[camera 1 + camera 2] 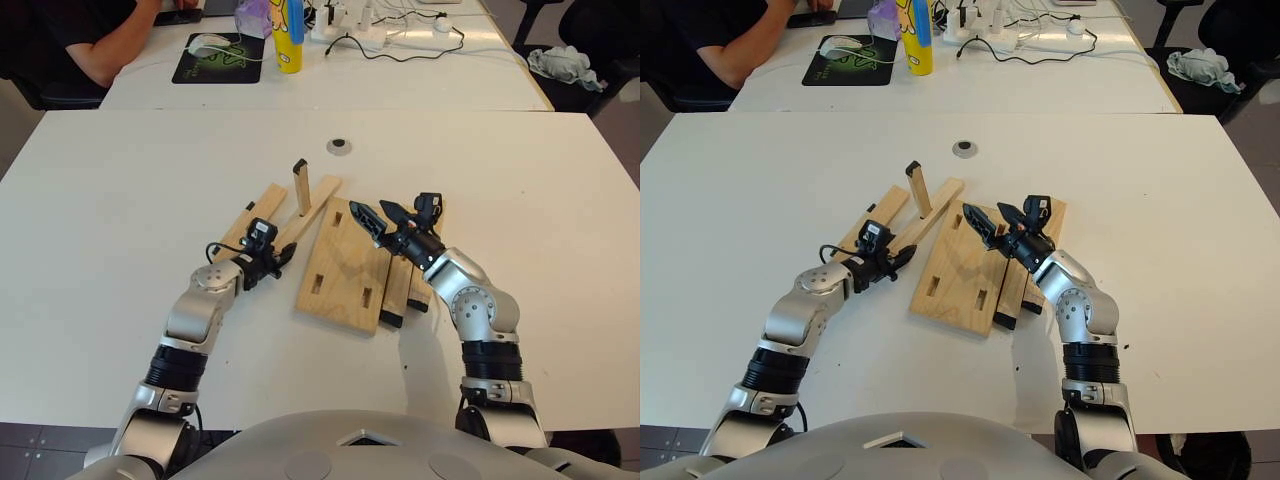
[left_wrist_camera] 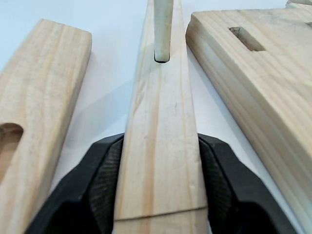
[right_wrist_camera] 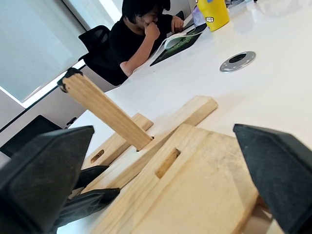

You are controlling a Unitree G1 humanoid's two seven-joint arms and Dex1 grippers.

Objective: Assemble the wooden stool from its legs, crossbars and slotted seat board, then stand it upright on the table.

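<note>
The seat board (image 1: 345, 265) lies flat, well in from the white table's (image 1: 120, 200) edges, with the left gripper (image 1: 283, 254) clamped on a bar (image 1: 318, 203) beside its left edge and the right gripper (image 1: 378, 215) gaping wide above its far edge.

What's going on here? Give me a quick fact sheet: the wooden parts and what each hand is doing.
Left hand: shut on the end of a wooden leg
Crossbar: stuck in that leg's slot, leaning
Seat board: lying flat, slots empty
Right hand: open, above the board's far end
Other parts: a second leg beside the held one; more pieces at the board's right edge
</note>
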